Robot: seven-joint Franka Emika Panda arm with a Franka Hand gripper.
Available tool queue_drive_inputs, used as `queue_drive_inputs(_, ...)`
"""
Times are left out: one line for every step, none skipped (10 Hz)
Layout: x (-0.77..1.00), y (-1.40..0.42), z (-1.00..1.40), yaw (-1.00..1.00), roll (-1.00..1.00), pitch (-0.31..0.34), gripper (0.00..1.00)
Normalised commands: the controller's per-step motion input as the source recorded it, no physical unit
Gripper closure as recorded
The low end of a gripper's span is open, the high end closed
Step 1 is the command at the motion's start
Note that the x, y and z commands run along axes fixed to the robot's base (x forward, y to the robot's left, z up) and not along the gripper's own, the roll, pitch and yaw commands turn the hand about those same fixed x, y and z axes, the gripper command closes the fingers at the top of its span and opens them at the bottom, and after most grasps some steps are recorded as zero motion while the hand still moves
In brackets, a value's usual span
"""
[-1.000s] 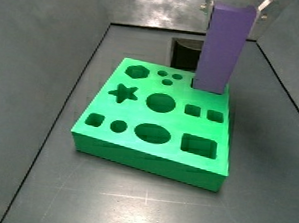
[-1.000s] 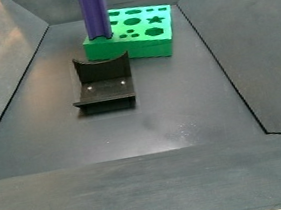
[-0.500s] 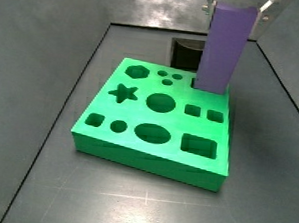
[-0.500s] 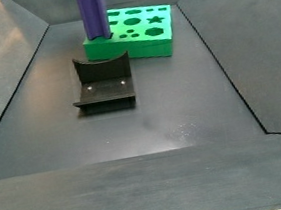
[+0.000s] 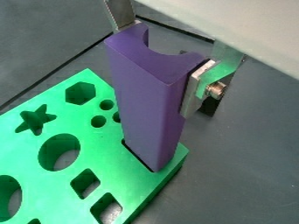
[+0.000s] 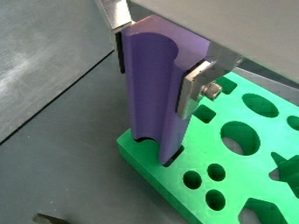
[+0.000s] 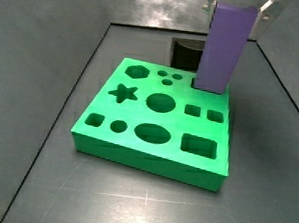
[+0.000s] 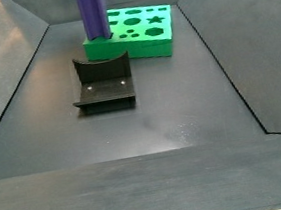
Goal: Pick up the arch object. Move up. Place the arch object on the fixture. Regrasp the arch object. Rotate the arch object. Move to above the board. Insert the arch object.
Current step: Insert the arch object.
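The purple arch object (image 7: pixel 222 49) (image 8: pixel 89 9) stands upright, its lower end down in a cut-out at a corner of the green board (image 7: pixel 134 132) (image 8: pixel 152 36). My gripper (image 5: pixel 158 52) (image 6: pixel 156 61) is shut on its upper part, one silver finger (image 5: pixel 200 86) (image 6: pixel 195 87) on each side. In both wrist views the block's lower end (image 5: pixel 149 156) (image 6: pixel 149 150) has sunk a little into the board's slot. The dark fixture (image 8: pixel 104 85) (image 7: pixel 186 53) sits on the floor beside the board.
Sloped dark walls (image 8: pixel 10 78) (image 7: pixel 63 64) enclose the floor of the bin. The board (image 5: pixel 52 153) (image 6: pixel 239 166) carries star, round, oval and square holes.
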Motion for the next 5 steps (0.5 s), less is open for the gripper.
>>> queue_drive_inputs(0.01,0.0,-0.03,0.0,0.0,0.0,1.0)
queue_drive_inputs(0.13,0.0,-0.12,0.0,0.0,0.0,1.0)
queue_drive_inputs(0.0,0.0,-0.17,0.0,0.08,0.034,1.0)
queue_drive_inputs(0.0,0.0,-0.11,0.0,0.09,0.053,1.0)
queue_drive_inputs(0.0,0.0,-0.07,0.0,0.08,0.039,1.0)
